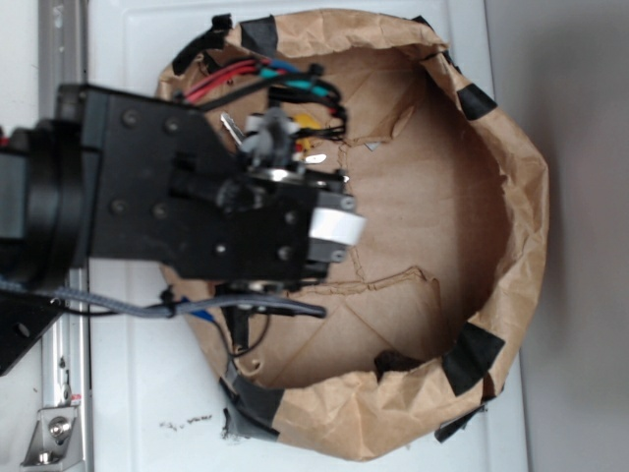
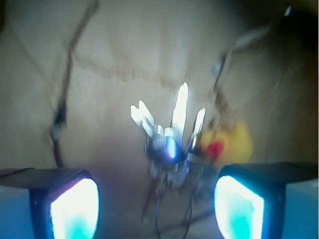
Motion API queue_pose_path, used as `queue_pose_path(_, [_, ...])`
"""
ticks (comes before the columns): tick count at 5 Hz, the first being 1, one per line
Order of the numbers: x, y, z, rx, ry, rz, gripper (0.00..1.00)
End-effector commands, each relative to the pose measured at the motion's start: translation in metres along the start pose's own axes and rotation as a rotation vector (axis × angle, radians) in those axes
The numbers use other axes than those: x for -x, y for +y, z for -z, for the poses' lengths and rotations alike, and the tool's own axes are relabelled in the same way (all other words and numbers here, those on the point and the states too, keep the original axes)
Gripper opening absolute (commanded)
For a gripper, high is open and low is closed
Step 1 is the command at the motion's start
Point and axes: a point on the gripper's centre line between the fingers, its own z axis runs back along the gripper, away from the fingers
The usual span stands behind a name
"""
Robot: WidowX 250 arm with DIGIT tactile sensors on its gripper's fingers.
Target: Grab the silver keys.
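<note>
The silver keys (image 2: 169,134) lie fanned out on the brown paper floor, their blades pointing away from me and a thin wire ring trailing toward me. In the wrist view my gripper (image 2: 157,204) is open, its two glowing pads (image 2: 75,209) wide apart. The bunch sits just ahead of the gap and slightly right of its middle. A small yellow duck (image 2: 237,142) with a red beak rests right of the keys, close to the right pad. In the exterior view the black arm (image 1: 197,197) covers most of this; one silver blade (image 1: 233,125) and a yellow bit (image 1: 314,157) peek out.
Everything lies inside a round basin of crumpled brown paper (image 1: 511,197) held with black tape patches (image 1: 472,356). Red, blue and black wires (image 1: 246,74) run over its top-left rim. The basin stands on a white surface (image 1: 138,413) beside a metal rail (image 1: 59,423).
</note>
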Motion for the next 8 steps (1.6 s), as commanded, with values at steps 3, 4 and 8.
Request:
queue_pose_path(3, [0.016, 0.011, 0.016, 0.006, 0.071, 0.029, 1.00])
queue_pose_path(4, [0.017, 0.010, 0.017, 0.009, 0.068, 0.021, 1.00])
queue_pose_path(8, [0.007, 0.024, 0.031, 0.067, 0.092, -0.038, 0.00])
